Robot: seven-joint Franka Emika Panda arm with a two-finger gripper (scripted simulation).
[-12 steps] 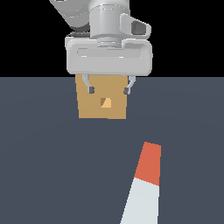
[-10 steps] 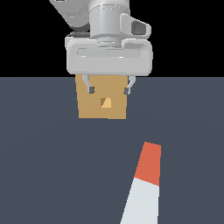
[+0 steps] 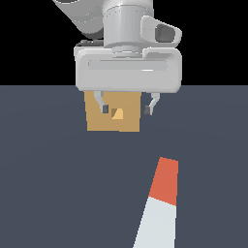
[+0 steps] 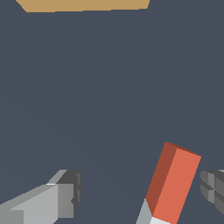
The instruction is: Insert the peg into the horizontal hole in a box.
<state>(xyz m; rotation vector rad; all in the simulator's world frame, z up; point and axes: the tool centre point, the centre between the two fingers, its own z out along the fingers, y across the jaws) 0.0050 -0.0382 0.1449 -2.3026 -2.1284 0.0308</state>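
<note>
The peg [image 3: 157, 206] lies on the dark floor in the foreground, pale grey-white with its orange-red end pointing toward the box. The tan box [image 3: 112, 114] stands farther back, its small dark hole [image 3: 117, 113] in the centre of its face. My gripper [image 3: 127, 109] hangs open and empty in front of the box, above the floor, its fingers [image 3: 103, 103] spread wide. In the wrist view the peg's orange-red end [image 4: 175, 183] lies between the open gripper [image 4: 142, 194], nearer one finger. The box's edge [image 4: 83, 5] shows beyond.
The dark grey floor [image 3: 48, 184] stretches all around. Nothing else stands on it. The background above is black.
The gripper seems to have moved slightly; the peg and box have not moved.
</note>
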